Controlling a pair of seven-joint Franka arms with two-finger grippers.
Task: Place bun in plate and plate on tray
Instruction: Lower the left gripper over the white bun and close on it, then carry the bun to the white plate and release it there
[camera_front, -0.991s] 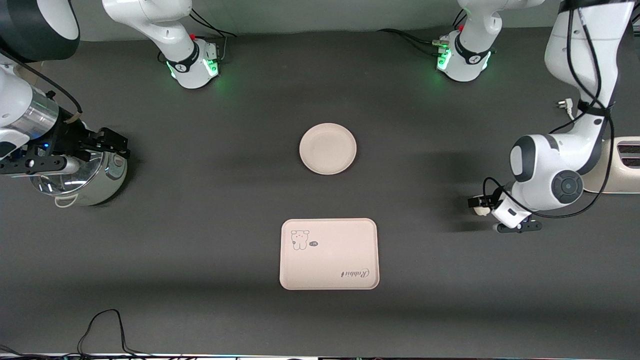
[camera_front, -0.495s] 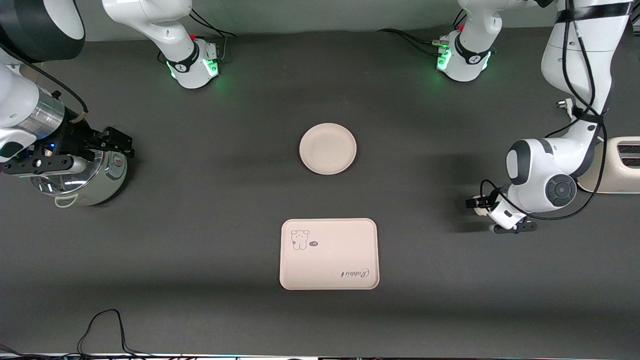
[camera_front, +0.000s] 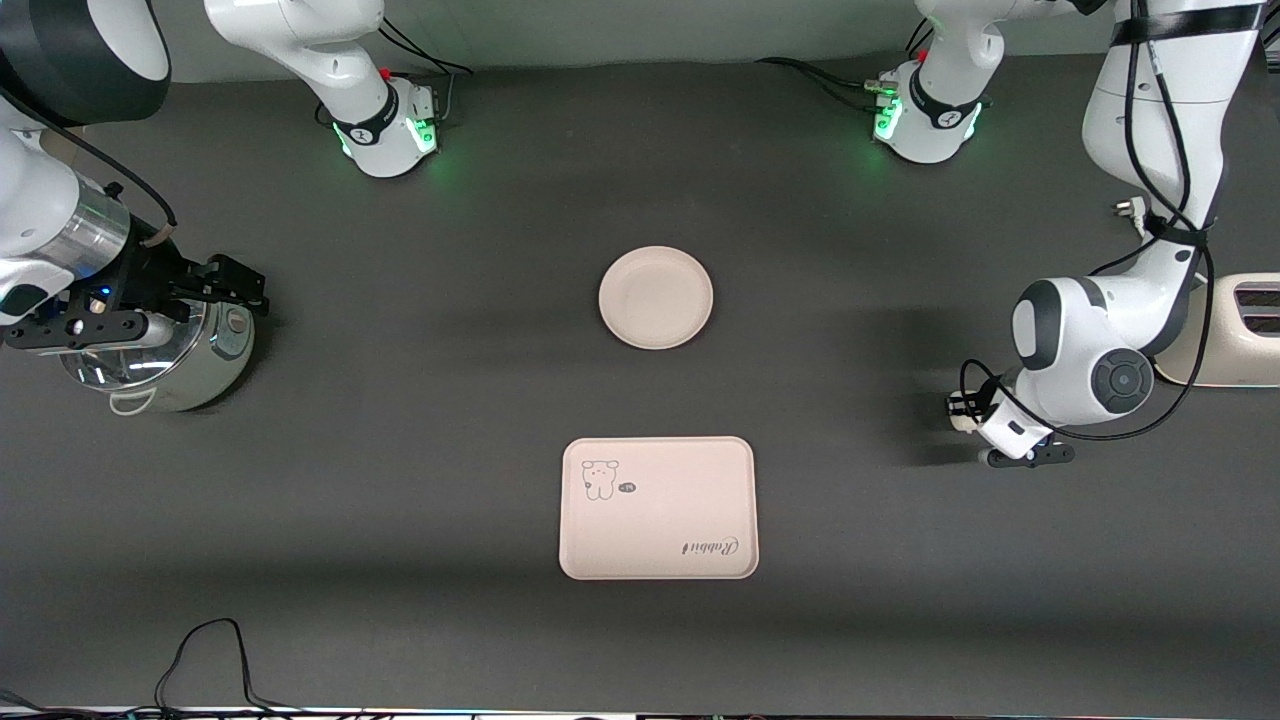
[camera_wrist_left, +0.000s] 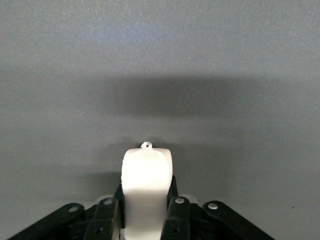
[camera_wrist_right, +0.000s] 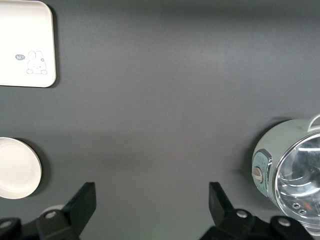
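The bun, a smooth off-white lump, sits between the fingers of my left gripper, which is shut on it. In the front view this gripper is low at the table toward the left arm's end, with the bun just showing. The round cream plate lies mid-table, bare. The rectangular tray with the bear drawing lies nearer the camera than the plate. My right gripper is open and empty over a pale pot with a glass lid; in its wrist view nothing lies between the jaws.
A pale pot with a glass lid stands at the right arm's end of the table and shows in the right wrist view. A cream appliance stands at the left arm's end. A black cable lies near the front edge.
My left arm came down a little over the bun, then its fingers drew in around it. The right arm shifted slightly. Plate and tray have not moved.
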